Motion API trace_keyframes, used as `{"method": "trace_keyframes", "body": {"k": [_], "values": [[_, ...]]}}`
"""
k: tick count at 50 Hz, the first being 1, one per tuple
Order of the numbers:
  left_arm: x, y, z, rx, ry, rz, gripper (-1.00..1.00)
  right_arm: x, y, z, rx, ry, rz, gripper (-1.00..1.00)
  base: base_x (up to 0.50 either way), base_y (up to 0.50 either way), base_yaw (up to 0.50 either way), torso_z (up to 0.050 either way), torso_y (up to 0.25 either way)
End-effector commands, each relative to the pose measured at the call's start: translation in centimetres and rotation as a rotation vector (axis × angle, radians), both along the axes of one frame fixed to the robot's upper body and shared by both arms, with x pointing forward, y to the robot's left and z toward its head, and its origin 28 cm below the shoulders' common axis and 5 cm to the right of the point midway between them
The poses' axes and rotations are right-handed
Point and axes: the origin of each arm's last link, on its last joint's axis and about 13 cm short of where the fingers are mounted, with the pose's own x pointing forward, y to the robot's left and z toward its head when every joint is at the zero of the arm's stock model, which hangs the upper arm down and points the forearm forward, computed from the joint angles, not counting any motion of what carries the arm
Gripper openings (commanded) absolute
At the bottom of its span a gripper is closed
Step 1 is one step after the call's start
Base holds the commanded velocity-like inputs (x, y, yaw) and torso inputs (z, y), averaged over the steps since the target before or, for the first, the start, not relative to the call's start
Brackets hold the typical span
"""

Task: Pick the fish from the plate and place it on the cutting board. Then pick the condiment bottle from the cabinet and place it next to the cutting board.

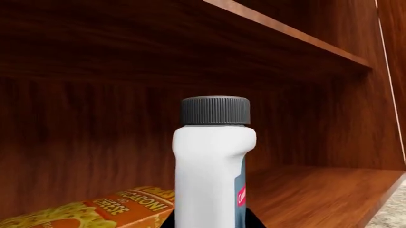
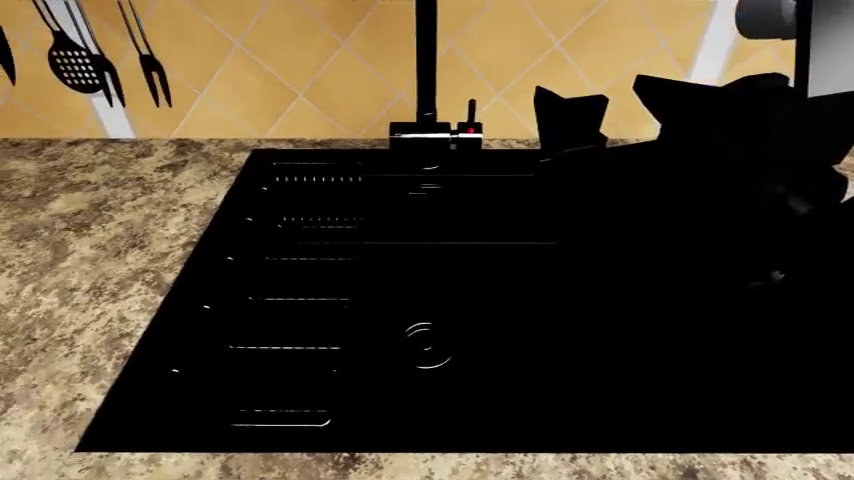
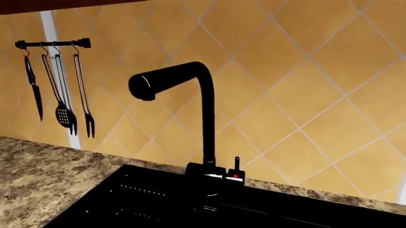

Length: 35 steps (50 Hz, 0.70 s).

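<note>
The condiment bottle [image 1: 212, 175], white with a grey ribbed cap [image 1: 216, 111] and a dark label edge, stands upright inside the wooden cabinet [image 1: 95, 123], very close in the left wrist view. My left gripper [image 1: 212, 224] has its black fingers [image 1: 256, 221] pressed against both sides of the bottle's body, shut on it. My right gripper [image 2: 617, 125] shows only as a black outline over the sink's far right corner in the head view, and its jaws blend into the dark. The fish, the plate and the cutting board are out of view.
An orange macaroni and cheese box [image 1: 95, 211] lies on the cabinet's shelf [image 1: 323, 190] beside the bottle, under an upper shelf [image 1: 285, 33]. A black sink [image 2: 467, 320] with a black faucet [image 3: 190, 80] sits in the speckled countertop [image 2: 94, 250]. Utensils [image 3: 60, 95] hang on the tiled wall.
</note>
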Motion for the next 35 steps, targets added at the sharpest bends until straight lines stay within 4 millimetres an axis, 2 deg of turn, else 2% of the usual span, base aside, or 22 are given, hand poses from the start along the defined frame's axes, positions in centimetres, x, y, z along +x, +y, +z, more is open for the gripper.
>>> {"method": "trace_keyframes", "body": {"k": [1,8,24,35], "values": [[-0.6,-0.3,0.6,-0.031,-0.010,-0.043,-1.00,-0.2,-0.1,0.1,0.015,-0.011,-0.008,1.00,0.00,0.00,0.00,0.000,0.000],[-0.7,-0.2,0.6,-0.028,-0.011,-0.069,-1.00,-0.2,0.0,-0.1,0.003,0.003,-0.012,1.00,-0.03,0.00,0.00,0.000,0.000],[-1.4,-0.2,1.2,-0.040,-0.022,-0.101,-1.00,-0.2,0.3,-0.2,-0.001,0.009,-0.003,1.00,-0.50,0.00,0.00,0.000,0.000],[-2.8,-0.7,1.9,-0.048,-0.043,-0.268,-1.00,0.0,0.3,-0.6,0.014,0.004,0.006,1.00,-0.50,0.00,0.00,0.000,0.000]]}}
